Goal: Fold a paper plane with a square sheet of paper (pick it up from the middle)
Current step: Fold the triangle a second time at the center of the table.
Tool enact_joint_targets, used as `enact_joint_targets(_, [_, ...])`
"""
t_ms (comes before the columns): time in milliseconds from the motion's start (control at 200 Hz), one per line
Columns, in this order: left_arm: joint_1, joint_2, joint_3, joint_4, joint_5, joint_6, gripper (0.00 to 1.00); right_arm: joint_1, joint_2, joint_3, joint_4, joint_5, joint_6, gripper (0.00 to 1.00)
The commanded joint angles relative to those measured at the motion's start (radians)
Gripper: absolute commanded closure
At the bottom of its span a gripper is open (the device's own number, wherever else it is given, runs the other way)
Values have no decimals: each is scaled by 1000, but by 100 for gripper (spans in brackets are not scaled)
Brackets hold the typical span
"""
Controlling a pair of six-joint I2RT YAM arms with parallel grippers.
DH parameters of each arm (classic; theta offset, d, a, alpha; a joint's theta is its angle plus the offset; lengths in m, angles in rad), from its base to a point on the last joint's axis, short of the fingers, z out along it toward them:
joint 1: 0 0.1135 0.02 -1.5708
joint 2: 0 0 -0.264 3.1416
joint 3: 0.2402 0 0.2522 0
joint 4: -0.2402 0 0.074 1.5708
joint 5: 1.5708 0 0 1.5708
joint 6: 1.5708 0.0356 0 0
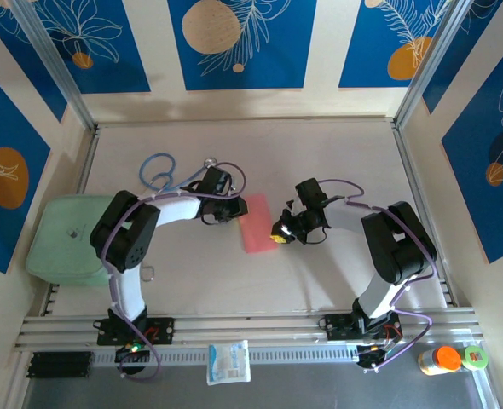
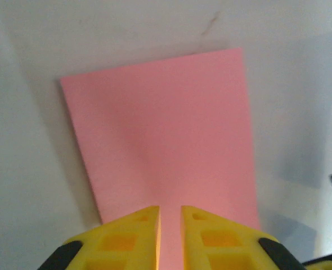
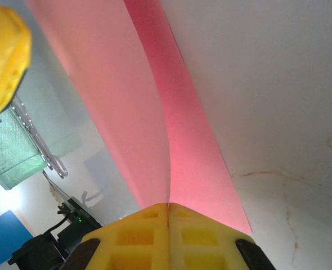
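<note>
The square sheet of paper (image 1: 256, 223) is salmon pink and lies mid-table between my two arms, bent up along its length. My right gripper (image 1: 279, 233) is at its near right end. In the right wrist view this gripper (image 3: 168, 209) is shut on the paper (image 3: 183, 129), with two layers meeting at the closed jaws. My left gripper (image 1: 233, 210) is at the sheet's far left edge. In the left wrist view its jaws (image 2: 170, 225) stand a narrow gap apart, with pink paper (image 2: 166, 129) showing through the gap. The sheet's lower edge is out of sight in this view.
A pale green pad (image 1: 64, 240) lies at the left edge, beside the left arm. A blue stethoscope (image 1: 159, 170) sits behind that arm. On the front rail lie a white packet (image 1: 228, 362) and an orange-capped bottle (image 1: 446, 360). Frame posts bound the table's sides.
</note>
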Motion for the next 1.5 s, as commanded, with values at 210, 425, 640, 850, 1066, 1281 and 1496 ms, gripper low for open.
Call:
enact_joint_targets(210, [12,49,-17,-9,21,-38,87,76,65,112,-17,21,34,99])
enact_joint_targets(425, [14,45,-22,-6,21,-43,87,98,116,171,28,51,83,99])
enact_joint_targets(640, [14,48,-21,-6,21,-46,87,111,150,200,63,86,114,99])
enact_joint_targets(850, [14,49,-29,-3,20,-45,87,122,177,227,51,105,105,99])
enact_joint_targets(1066, [14,52,-36,9,31,-52,87,126,189,235,41,120,101,99])
enact_joint_targets(1281, [13,53,-38,13,44,-51,87,129,211,257,25,105,78,99])
enact_joint_targets(1496, [13,51,-41,21,59,-53,87,131,215,268,-2,102,58,99])
